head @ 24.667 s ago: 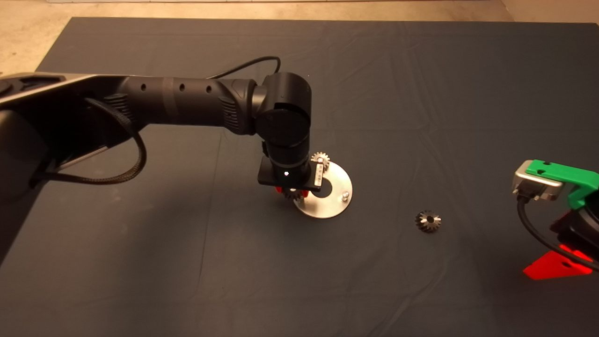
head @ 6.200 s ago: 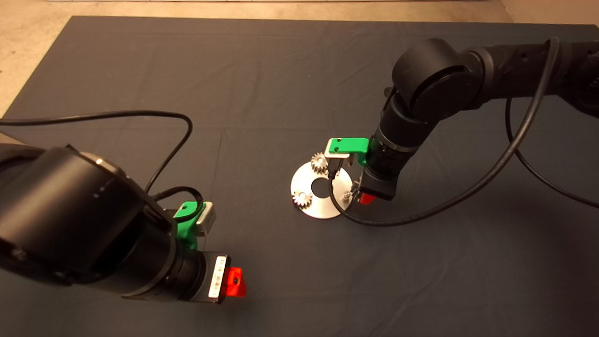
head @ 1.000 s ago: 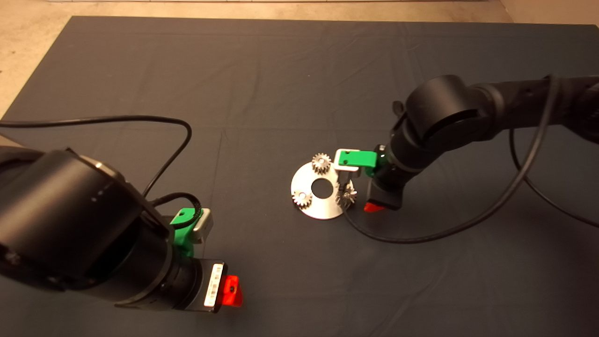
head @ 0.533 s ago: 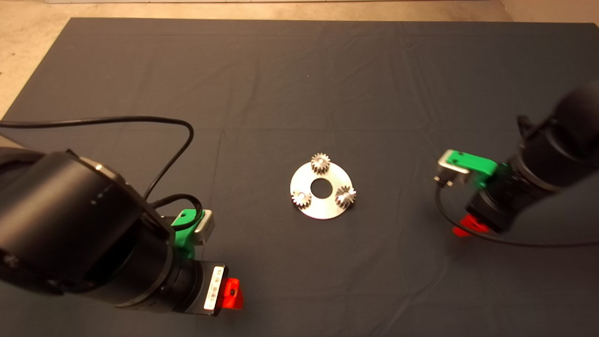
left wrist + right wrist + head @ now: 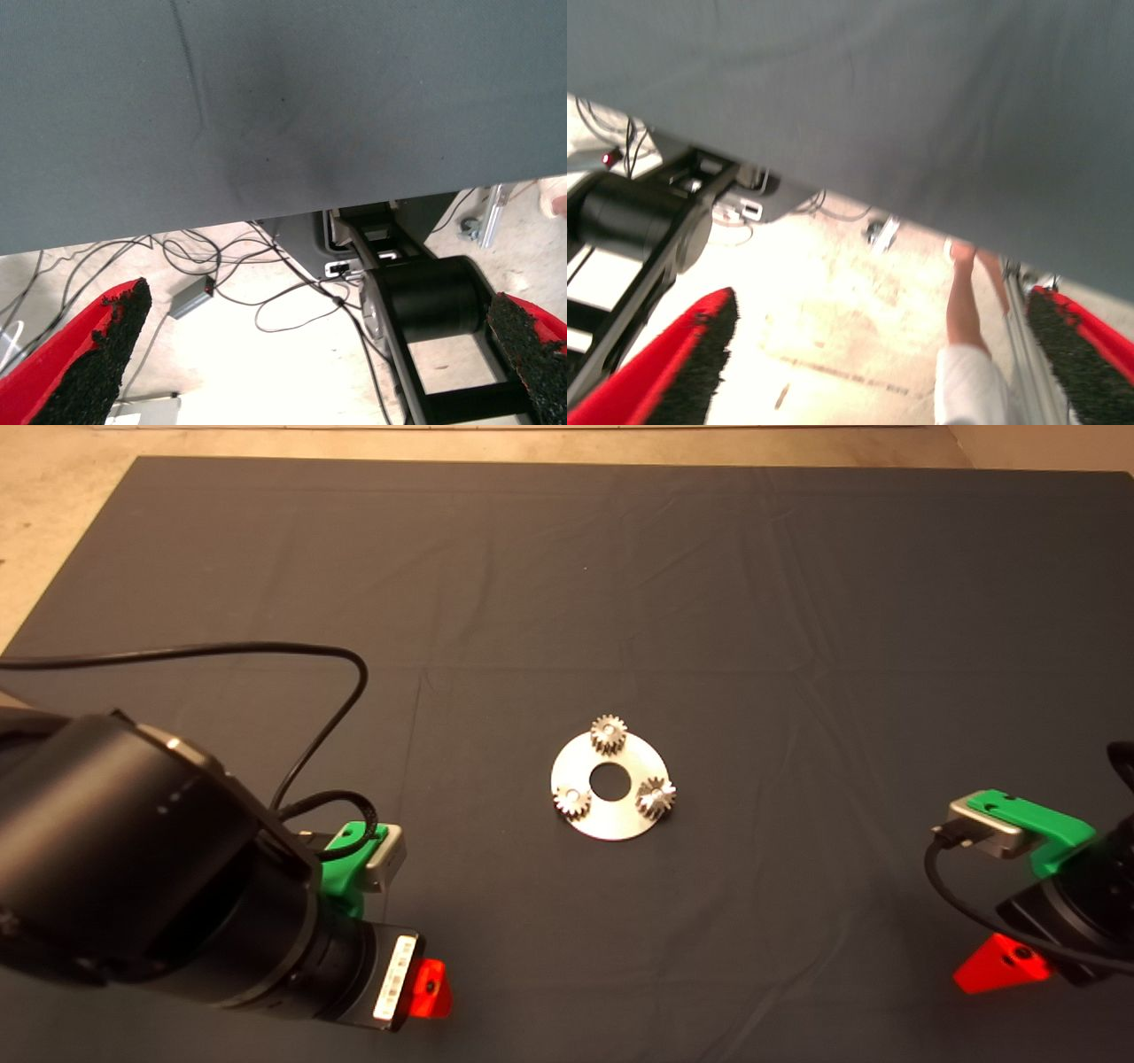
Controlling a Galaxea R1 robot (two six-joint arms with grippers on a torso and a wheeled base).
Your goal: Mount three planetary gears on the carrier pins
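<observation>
three planetary gears (image 5: 609, 734) sit on the carrier pins (image 5: 574, 794), mid-mat.

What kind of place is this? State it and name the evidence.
Probably a robotics lab or test bench: a dark mat over a table, loose cables on the bare floor, and a metal disc with three planetary gears seated between two open grippers.

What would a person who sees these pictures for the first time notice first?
Most striking is the shiny metal disc in the middle of the dark mat, with three small planetary gears seated on its pins in a triangle around the central hole. Next come the two grippers, both away from the disc with jaws open: the left gripper at the lower left, the right gripper at the lower right edge.
</observation>
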